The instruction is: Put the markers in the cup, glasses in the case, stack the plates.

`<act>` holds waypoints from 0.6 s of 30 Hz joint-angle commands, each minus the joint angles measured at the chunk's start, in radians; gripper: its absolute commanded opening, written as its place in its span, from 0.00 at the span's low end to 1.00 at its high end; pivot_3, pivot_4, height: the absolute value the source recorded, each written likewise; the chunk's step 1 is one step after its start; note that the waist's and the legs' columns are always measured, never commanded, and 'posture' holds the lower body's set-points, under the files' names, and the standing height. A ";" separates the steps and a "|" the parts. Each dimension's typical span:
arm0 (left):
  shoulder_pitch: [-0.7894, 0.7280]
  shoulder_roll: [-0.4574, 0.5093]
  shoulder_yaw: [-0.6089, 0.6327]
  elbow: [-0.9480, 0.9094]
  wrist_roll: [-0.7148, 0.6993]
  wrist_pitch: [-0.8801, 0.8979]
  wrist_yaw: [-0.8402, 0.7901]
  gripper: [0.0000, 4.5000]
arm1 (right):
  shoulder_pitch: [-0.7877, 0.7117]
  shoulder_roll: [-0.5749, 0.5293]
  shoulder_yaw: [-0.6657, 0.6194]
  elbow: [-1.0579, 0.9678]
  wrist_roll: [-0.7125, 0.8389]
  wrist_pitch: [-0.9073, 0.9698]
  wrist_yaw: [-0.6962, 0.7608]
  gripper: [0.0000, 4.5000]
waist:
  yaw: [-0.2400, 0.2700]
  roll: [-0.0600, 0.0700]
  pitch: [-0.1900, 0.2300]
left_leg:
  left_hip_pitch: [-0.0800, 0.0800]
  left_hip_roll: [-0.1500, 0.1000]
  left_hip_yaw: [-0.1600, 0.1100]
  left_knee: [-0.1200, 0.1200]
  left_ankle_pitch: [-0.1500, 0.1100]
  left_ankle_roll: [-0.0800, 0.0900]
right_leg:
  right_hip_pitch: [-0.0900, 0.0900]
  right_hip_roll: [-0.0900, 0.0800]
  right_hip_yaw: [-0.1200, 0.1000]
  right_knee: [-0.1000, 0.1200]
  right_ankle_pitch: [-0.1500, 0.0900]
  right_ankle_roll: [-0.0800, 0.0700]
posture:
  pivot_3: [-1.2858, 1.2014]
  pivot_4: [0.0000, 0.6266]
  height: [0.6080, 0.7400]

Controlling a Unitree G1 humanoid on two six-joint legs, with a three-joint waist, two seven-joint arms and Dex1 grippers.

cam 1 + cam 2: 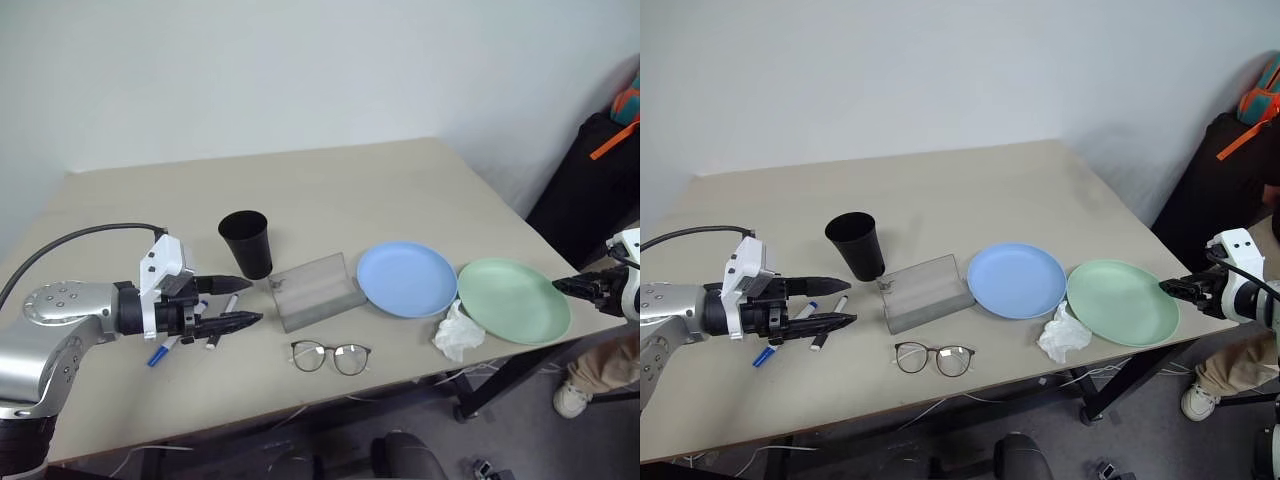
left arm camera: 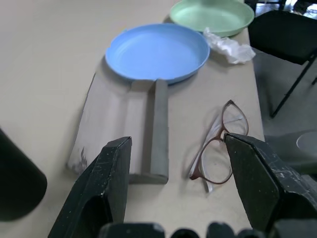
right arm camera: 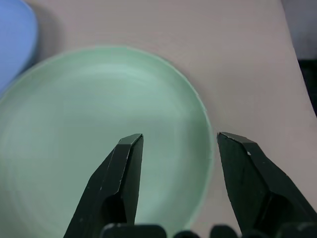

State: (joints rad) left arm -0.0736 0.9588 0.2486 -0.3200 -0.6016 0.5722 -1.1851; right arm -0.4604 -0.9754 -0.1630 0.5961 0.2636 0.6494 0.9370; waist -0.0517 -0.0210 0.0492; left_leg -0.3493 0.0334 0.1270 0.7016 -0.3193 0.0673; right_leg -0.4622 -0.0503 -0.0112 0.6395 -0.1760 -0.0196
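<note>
Head view: on the table (image 1: 400,180), the left gripper (image 1: 243,302) hangs open and empty over two markers (image 1: 222,322) beside the cup (image 1: 246,243). Left wrist view: open case (image 2: 124,134), glasses (image 2: 218,148), blue plate (image 2: 157,51). Right wrist view: the right gripper (image 3: 178,139), open, empty, over the green plate (image 3: 74,124).

The table (image 1: 400,190) has a matt, smooth beige top. The cup (image 1: 246,242), standing just beside the case (image 1: 315,290), is smooth black plastic. The case is grey with a frosted, matt, slightly scuffed inside. Beside the case, the blue plate (image 1: 407,278) and the green plate (image 1: 514,298) are smooth with a soft sheen. The glasses (image 1: 331,356) have thin dark wire rims and clear lenses. The tissue (image 1: 457,334) is crumpled white paper.
</note>
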 commanded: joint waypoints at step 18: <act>0.107 -0.060 0.040 -0.048 0.040 -0.193 0.021 0.69 | -0.048 0.063 0.039 0.122 -0.058 -0.005 -0.007 0.57 | 0.001 0.000 0.000 | 0.004 0.000 -0.001 -0.001 0.000 0.001 | 0.003 0.000 0.001 0.000 0.000 0.000 | 0.52 0.00 1.00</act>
State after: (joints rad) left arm 0.0342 0.9000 0.2561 -0.3341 -0.5511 0.3982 -1.1724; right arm -0.4962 -0.9152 -0.1156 0.7237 0.2080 0.6515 0.9399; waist -0.0509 -0.0210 0.0491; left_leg -0.3455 0.0337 0.1264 0.7001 -0.3195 0.0679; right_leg -0.4594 -0.0507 -0.0101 0.6393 -0.1760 -0.0196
